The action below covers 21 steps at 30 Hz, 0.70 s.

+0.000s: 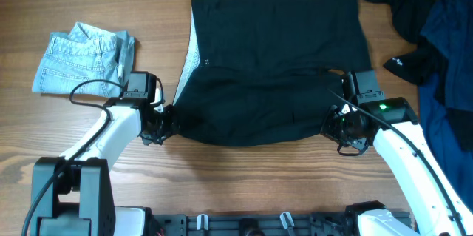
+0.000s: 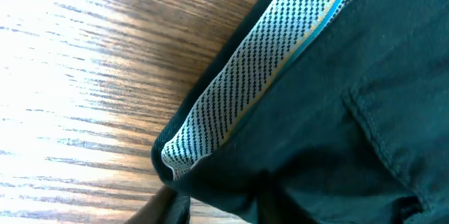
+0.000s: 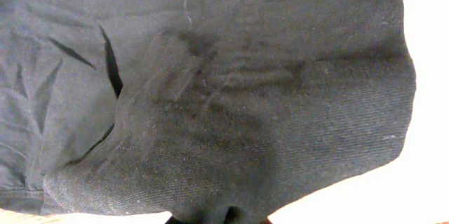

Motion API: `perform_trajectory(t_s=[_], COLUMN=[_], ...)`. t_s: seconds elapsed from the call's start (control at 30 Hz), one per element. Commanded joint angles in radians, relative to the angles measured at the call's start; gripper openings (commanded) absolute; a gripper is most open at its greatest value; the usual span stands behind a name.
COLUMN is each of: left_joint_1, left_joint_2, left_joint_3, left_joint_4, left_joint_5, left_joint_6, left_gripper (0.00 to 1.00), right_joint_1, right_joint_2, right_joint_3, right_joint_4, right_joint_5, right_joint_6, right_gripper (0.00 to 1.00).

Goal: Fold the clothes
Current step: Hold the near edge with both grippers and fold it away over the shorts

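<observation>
Overhead, we see the black shorts (image 1: pixel 270 66) spread mid-frame on the table (image 1: pixel 244 177). The left end effector (image 1: pixel 159 126) and right end effector (image 1: pixel 344 131) each pinch a lower corner — the fold looks barely begun.

Overhead's evenly lit, soft shadows only. Left wrist view catches heavy glare off the table (image 2: pixel 63 62), grain washed out. Right wrist view blows it to white, and the shorts (image 3: pixel 231 112) look murky, soft.
</observation>
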Motion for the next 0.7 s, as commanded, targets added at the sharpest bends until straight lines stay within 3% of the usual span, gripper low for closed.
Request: perform_trajectory(t_s=[0.0, 0.17, 0.37, 0.5, 0.57, 0.67], left_joint_1=[-0.006, -0.006, -0.006, -0.006, -0.006, -0.006], left_joint_2=[0.000, -0.105, -0.551, -0.797, -0.804, -0.674], left_joint_3=[-0.029, -0.001, 0.002, 0.064, 0.112, 0.177], left_joint_4=[0.004, -0.172, -0.356, -0.333, -0.287, -0.164], left_joint_5=[-0.034, -0.018, -0.032, -0.145, -0.163, -0.156], left_joint_6=[-0.019, -0.023, -0.050, -0.072, -0.070, -0.013], left_gripper=[0.04, 0.04, 0.04, 0.04, 0.04, 0.04], right_joint_1=[-0.005, -0.005, -0.005, -0.005, -0.005, -0.005], right_joint_2=[-0.015, -0.052, -0.159, -0.111, -0.076, 0.064], right_joint_3=[0.023, 0.087, 0.363, 0.495, 0.509, 0.510], right_joint_4=[0.007, -0.065, -0.250, -0.225, -0.179, -0.037], right_joint_5=[-0.011, -0.011, -0.020, -0.030, -0.030, -0.033], right_joint_6=[-0.013, -0.013, -0.043, -0.059, -0.059, -0.066], right_gripper=[0.04, 0.04, 0.04, 0.04, 0.04, 0.04])
